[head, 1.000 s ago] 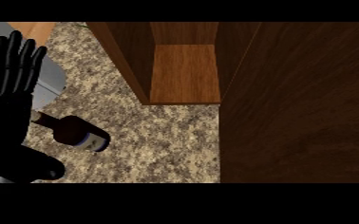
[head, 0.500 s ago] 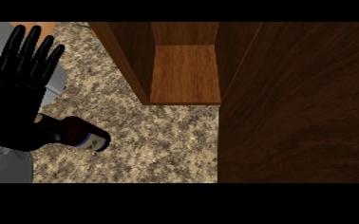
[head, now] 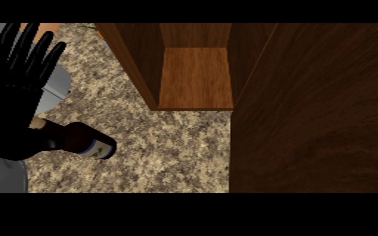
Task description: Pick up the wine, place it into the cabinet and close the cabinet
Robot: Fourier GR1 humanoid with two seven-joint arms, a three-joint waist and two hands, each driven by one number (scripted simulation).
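The wine bottle (head: 83,141) is dark with a pale label and lies on its side on the speckled stone counter (head: 170,150) at the lower left. My left hand (head: 23,87) is above its neck end with straight, spread fingers pointing up the view; the palm hides part of the bottle. The hand is open and not curled round the bottle. The wooden cabinet (head: 196,77) stands open at the top centre, its inner shelf bare. Its dark door (head: 310,115) fills the right side. My right hand does not show.
A grey rounded object (head: 57,84) lies on the counter behind my left hand. An orange patch (head: 44,28) shows at the top left corner. Open counter stretches between the bottle and the cabinet's front edge.
My left hand has moved right and further into view, and now covers the bottle's neck end. The bottle and the cabinet door have stayed put.
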